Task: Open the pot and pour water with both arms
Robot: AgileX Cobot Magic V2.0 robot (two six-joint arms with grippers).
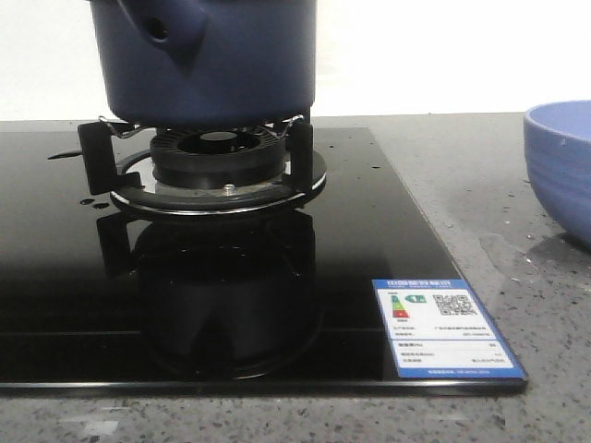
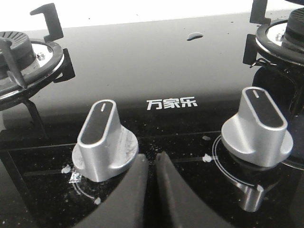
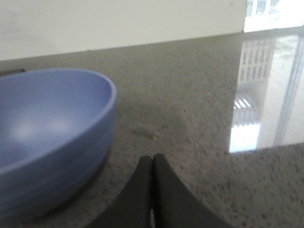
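Observation:
The dark navy pot [image 1: 231, 65] stands on the burner grate [image 1: 217, 161] of the black glass stove; its stub handle socket with a hole [image 1: 162, 28] faces front-left. Its top is cut off, so no lid shows. Neither gripper appears in the front view. My left gripper [image 2: 153, 159] is shut and empty, low over the stove glass between two silver knobs [image 2: 105, 138] [image 2: 256, 127]. My right gripper [image 3: 152, 160] is shut and empty over the grey counter, beside the light blue ribbed bowl [image 3: 47, 137].
The light blue bowl [image 1: 561, 166] stands on the speckled counter right of the stove. An energy label [image 1: 441, 325] sits at the glass's front right corner. A second burner [image 2: 23, 61] lies to the left. Water drops [image 2: 194, 35] dot the glass.

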